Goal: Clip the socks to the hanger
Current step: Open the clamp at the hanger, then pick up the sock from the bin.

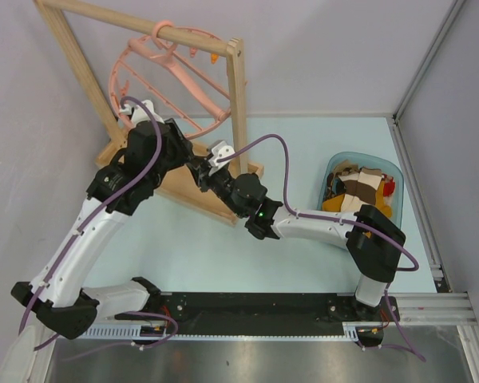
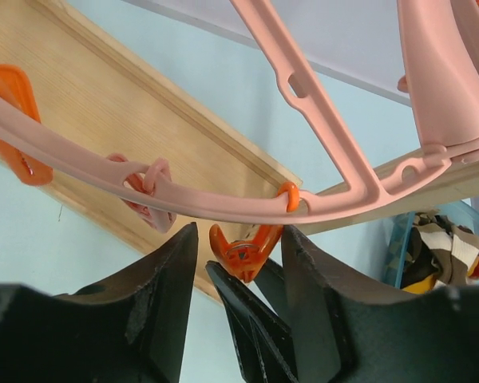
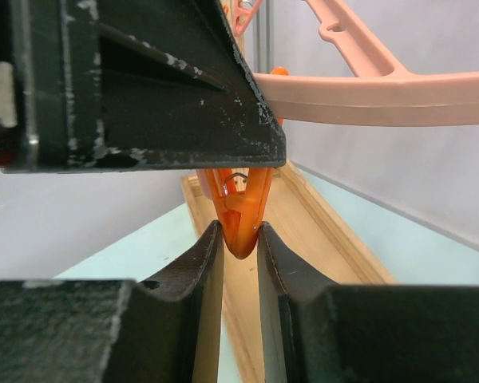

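At the lower rim of the hanger (image 2: pixel 223 209), which hangs by its hook from the top bar of a wooden rack (image 1: pixel 238 104), both arms meet on 1 orange clip (image 2: pixel 243 251). This clip dangles from the pink ring by a small orange loop, its 2 upper wings spread and its point facing down.

The left gripper (image 2: pixel 240 230) straddles those wings from the near side with its jaws apart. 1 finger lies against the clip's right wing in the left wrist view, while a thin gap of wood shows between the other finger and the left wing.

The right gripper (image 3: pixel 239 229) comes from below, and its 2 fingers are pinched together on the clip's lower point, which sits pressed between the tips. No fabric shows between the clip's jaws or in either gripper.

Along the same ring, to the left in the left wrist view, hang a pink clip (image 2: pixel 148 199) and another orange clip (image 2: pixel 12 104).

The socks (image 1: pixel 359 191) lie heaped in a clear bluish bin (image 1: pixel 367 158) on the pale table (image 1: pixel 303 271), well apart from the hanger, beside the right arm's elbow. Cream, brown and mustard fabric shows in the pile.
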